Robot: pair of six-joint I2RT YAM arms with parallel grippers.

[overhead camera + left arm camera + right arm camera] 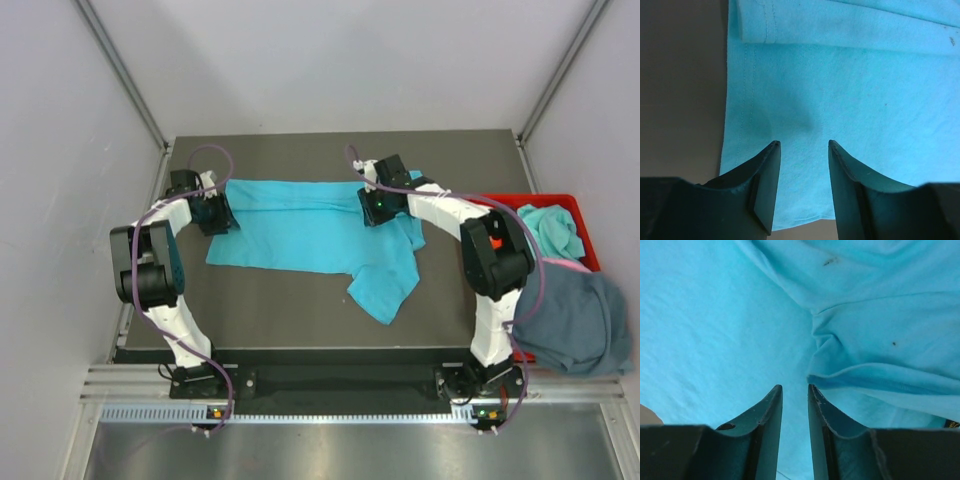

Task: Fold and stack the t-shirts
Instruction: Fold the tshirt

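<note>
Turquoise t-shirt (pixel 310 230) lies partly folded on the desk (pixel 300 310), one sleeve trailing; left tool (pixel 804 143) partly open, right tool (pixel 795 386) narrowly parted.

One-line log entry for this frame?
turquoise t-shirt: flat, far edge folded over | left gripper: open, over its hem | right gripper: slightly open, over creased cloth | slate blue-grey t-shirt: draped on red bin

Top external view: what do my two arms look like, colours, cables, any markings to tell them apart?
The left arm and right arm have white links, black joint housings and a purple cable looping along each. The right one shows an orange mark on its black elbow housing; the left shows none. The fingers are dark, tapering wedges.
</note>
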